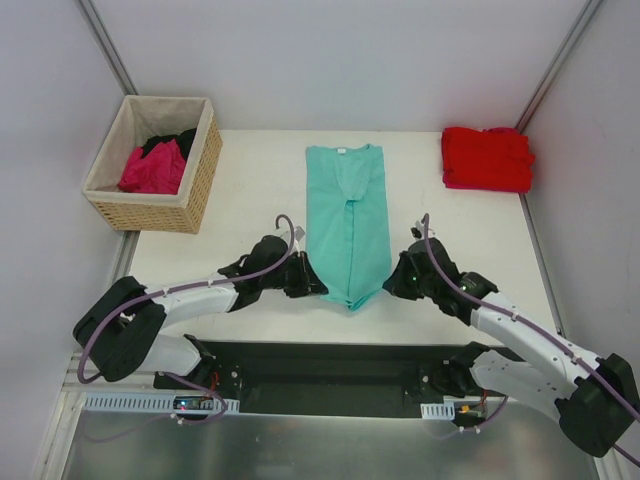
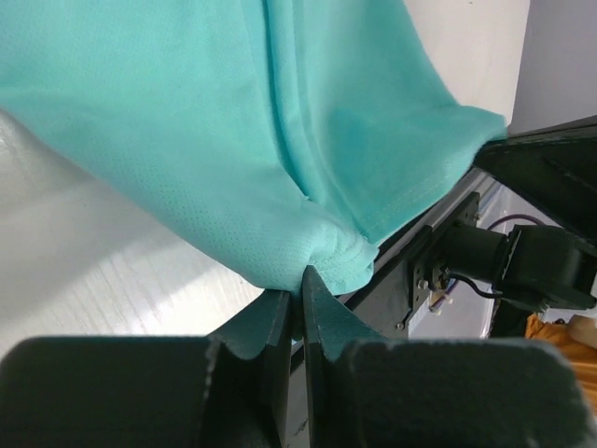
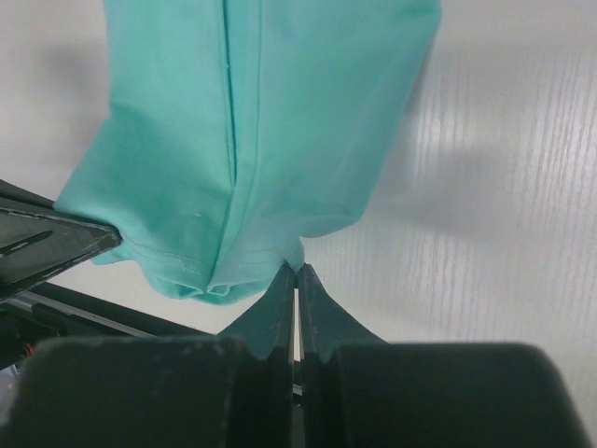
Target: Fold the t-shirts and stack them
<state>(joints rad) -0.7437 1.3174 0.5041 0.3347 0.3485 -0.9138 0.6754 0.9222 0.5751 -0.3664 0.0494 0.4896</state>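
Teal t-shirt (image 1: pixel 345 215): folded lengthwise, centre of bench (image 1: pixel 250 190). Thin, light, limp knit, likely to sag. Left gripper (image 2: pixel 301 280) and right gripper (image 3: pixel 297 273) closed, each pinching a near hem corner, the soundest hold.

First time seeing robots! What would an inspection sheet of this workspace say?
Surface: white table.
Job's things: teal t-shirt folded lengthwise, centre; red t-shirt folded, far right corner; magenta t-shirt and black cloth crumpled in woven basket, far left.
Clutter: nothing seen.
Grippers: left pincer and right pincer each shut on the teal t-shirt's near hem.
Cables: purple cable along each arm.
Surroundings: pale grey walls, metal frame posts.
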